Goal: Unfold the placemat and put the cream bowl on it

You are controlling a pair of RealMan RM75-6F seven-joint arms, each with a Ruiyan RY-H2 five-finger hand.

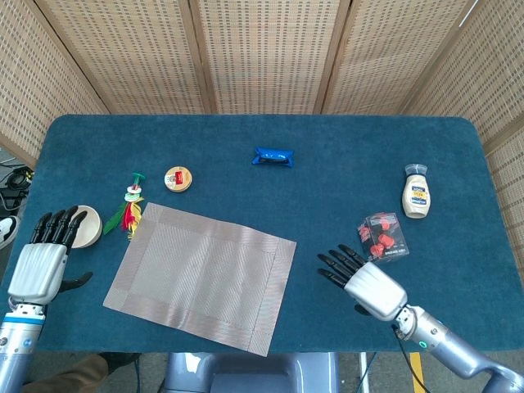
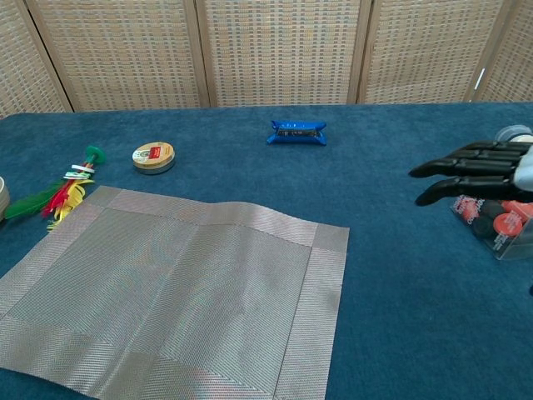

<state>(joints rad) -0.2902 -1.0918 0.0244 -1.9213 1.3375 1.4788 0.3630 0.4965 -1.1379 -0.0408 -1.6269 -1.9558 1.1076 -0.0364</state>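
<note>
Two empty, splayed robot hands, left and right, over blue-carpeted table, wicker screens behind.

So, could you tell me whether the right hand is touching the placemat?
Apart: the head view shows blue table between the right hand and the placemat.

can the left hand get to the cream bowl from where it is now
Probably yes. The left hand is open with its fingertips well above the cream bowl, and nothing lies between them. The placemat and the feather toy sit off to the side.
</note>
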